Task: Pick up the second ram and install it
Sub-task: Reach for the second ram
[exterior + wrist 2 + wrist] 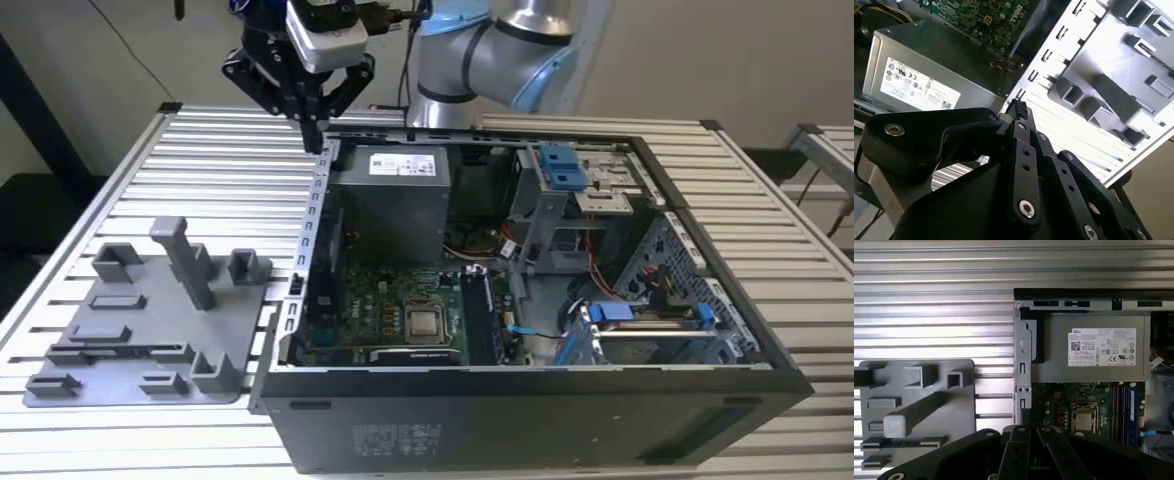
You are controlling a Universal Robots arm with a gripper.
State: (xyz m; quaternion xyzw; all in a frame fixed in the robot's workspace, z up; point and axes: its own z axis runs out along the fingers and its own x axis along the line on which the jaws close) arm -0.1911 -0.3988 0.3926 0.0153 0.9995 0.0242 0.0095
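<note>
hovering above the computer case [315,230] corner rim, end effector [316,140] fingers pinched together.

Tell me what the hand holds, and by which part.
Nothing is held. The hand hangs above a corner of the open computer case, shut, with nothing in it.

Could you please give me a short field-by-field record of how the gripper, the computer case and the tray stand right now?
gripper: shut, nothing seen between its fingertips, over the case's corner beside the power supply
computer case: open, lying on the slatted table
power supply: grey box with a white label
holder tray: grey, on the table at the exterior view's left of the case
ram sticks: seated in the motherboard slots beside the processor socket
</note>
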